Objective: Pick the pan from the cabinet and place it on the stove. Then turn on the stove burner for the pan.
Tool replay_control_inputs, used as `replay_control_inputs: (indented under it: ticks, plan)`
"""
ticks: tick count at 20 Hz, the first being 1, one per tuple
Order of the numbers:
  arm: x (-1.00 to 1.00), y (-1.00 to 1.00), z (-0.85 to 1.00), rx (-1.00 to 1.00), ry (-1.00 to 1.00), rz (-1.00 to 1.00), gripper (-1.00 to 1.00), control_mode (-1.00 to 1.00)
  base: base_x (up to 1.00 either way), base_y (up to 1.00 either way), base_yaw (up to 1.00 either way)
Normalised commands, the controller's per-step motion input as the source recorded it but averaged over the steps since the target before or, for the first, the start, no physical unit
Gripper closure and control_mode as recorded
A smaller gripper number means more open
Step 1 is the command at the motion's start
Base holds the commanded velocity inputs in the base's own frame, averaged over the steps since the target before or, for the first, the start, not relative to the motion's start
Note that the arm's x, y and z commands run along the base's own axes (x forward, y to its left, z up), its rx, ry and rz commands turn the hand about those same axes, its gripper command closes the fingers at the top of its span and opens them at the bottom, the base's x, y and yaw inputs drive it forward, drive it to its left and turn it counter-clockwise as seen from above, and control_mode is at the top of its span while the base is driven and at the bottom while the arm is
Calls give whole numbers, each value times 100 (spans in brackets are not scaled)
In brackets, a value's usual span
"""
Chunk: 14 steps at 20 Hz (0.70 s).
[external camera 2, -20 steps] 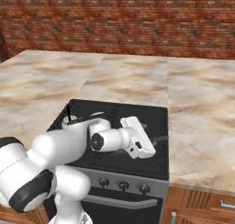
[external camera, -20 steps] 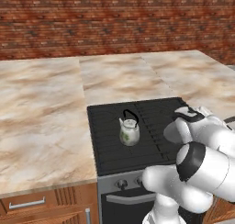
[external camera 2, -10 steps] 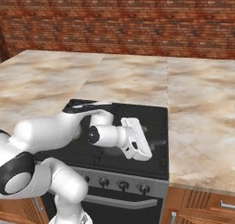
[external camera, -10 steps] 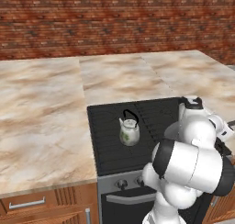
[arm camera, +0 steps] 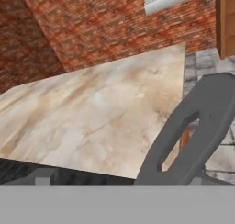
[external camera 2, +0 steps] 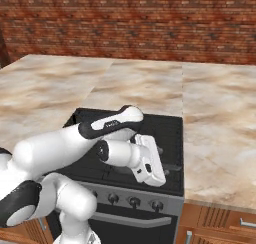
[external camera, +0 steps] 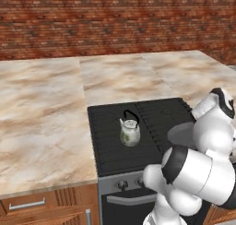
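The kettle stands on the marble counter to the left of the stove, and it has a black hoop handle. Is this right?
Not quite. The kettle stands on the stove, on its black grate, not on the marble counter; the counter lies beside it to the left. The left base view shows this. The black hoop handle is right.

You have the stove [external camera: 110, 141] set into the marble counter: black ridged grate top, grey front with round knobs, oven door below. The pan [external camera: 180, 133] sits over the stove's right side, near its right edge, a dark grey round shape mostly hidden behind the arm. Its handle end, a dark grey loop with a slot, reaches past the stove's edge in the hand view [arm camera: 193, 136]. Whether it rests on the grate, you cannot tell.
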Motion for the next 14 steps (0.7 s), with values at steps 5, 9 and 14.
replay_control_inputs:
  ticks: [5, 9, 14]
  plan:
    - [-4, 0, 47, 6, 18, -2, -100, -100, 0, 0, 0]
    - [-6, 0, 59, 2, 25, -4, -100, -100, 0, 0, 0]
    - [-12, 0, 14, 2, 19, -4, -100, -100, 0, 0, 0]
